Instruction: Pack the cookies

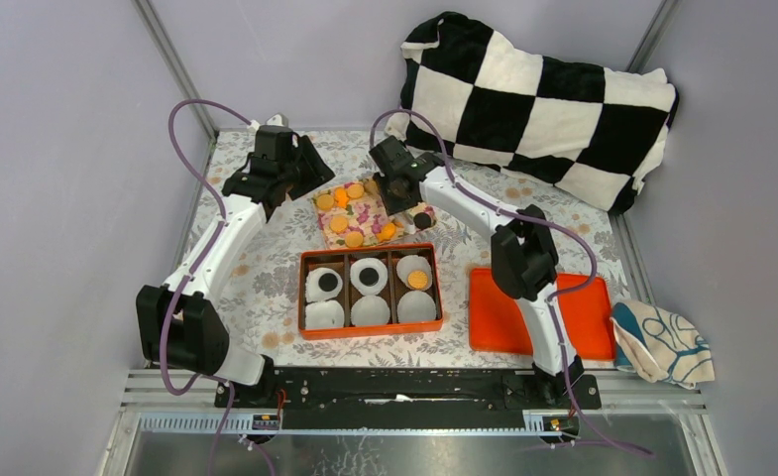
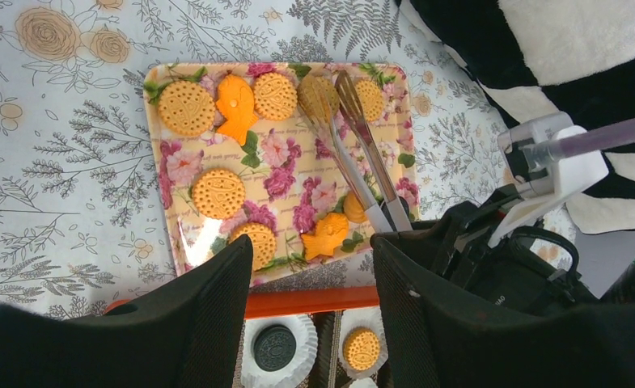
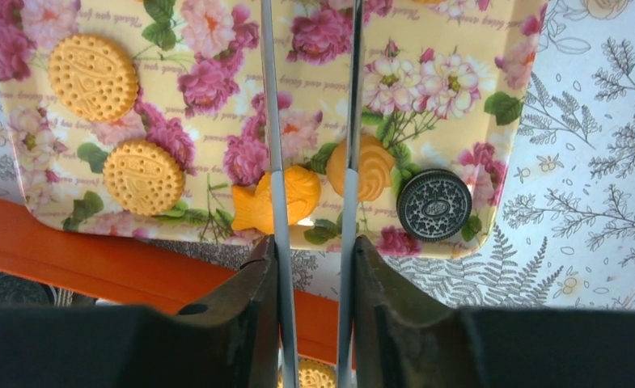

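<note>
Left wrist view, orange-tan cookies [image 2: 186,107] scattered on a floral tray [image 2: 298,182], one dark cookie [image 3: 434,204] and one tan in paper cups [image 1: 370,310] of the orange box [image 1: 370,332], right tool [image 3: 312,259] clamped on metal tongs [image 3: 269,81] reaching over the tray, left tool [image 2: 310,250] spread and empty above the tray's near edge, all on the cloth-covered desk [image 2: 55,202].

Plain pale lilac-grey walls [image 1: 57,149] all round, silver metal posts [image 1: 171,59] running up the far corners. Desk [image 1: 578,236] has a white cloth [image 1: 251,283] with grey ferns and tan roses, big black-and-white checkered cushion [image 1: 543,99] slumped in its far right corner, light soft and even
</note>
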### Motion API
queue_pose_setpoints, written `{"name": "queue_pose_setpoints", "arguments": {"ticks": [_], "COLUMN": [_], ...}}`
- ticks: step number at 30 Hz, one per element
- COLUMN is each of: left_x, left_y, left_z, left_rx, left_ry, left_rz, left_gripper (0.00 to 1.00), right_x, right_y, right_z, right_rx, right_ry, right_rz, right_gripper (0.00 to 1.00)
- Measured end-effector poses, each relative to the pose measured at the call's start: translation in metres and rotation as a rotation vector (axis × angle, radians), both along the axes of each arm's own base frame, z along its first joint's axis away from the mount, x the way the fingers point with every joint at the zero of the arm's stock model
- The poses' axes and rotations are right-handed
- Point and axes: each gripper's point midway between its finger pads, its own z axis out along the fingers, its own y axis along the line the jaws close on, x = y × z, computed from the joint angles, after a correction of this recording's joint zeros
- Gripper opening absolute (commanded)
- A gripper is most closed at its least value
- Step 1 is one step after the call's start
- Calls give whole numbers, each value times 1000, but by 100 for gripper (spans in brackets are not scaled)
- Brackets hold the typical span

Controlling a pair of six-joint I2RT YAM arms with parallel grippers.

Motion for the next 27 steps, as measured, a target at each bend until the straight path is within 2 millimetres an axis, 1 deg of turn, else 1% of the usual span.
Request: {"name": "queue_pose_setpoints", "arguments": {"ticks": [3,5,7,8,10,12,13,15,16,17,18,20,21,22,24,27], "left_x": [0,-1,0,0,1,1,1,3,8,10,13,18,19,18,18,16], "left_y": [1,3,6,8,11,15,17,23,36,44,49,59,63,65,64,61], "left_z": [1,4,6,8,9,9,9,13,21,24,27,31,31,30,29,26], "left_rx": [0,-2,-4,-4,-4,-1,1,-4,-17,-30,-39,-54,-57,-62,-72,-79], "left_ry": [-2,-7,-13,-16,-18,-12,-10,-10,-23,-24,-26,-33,-30,-25,-20,-12], "left_rz": [2,7,15,21,29,39,46,64,95,111,121,143,155,160,155,143], "left_gripper": [62,62,62,61,61,62,62,62,61,61,61,61,61,61,61,61], "right_x": [-7,-22,-38,-45,-61,-78,-91,-118,-163,-186,-200,-235,-246,-257,-271,-282], "right_y": [-5,-15,-23,-26,-30,-31,-28,-18,4,16,23,33,34,34,33,31], "right_z": [3,13,34,49,86,117,133,152,161,159,155,134,124,113,95,77], "right_rx": [4,13,42,66,127,176,203,238,269,276,274,240,219,194,149,109], "right_ry": [-2,5,-1,-15,-60,-107,-132,-157,-146,-126,-107,-45,-17,13,63,115], "right_rz": [4,11,22,29,49,76,101,165,286,350,389,473,497,519,547,566], "right_gripper": [7,6,6,6,6,7,7,8,8,8,8,8,8,8,8,8]}}
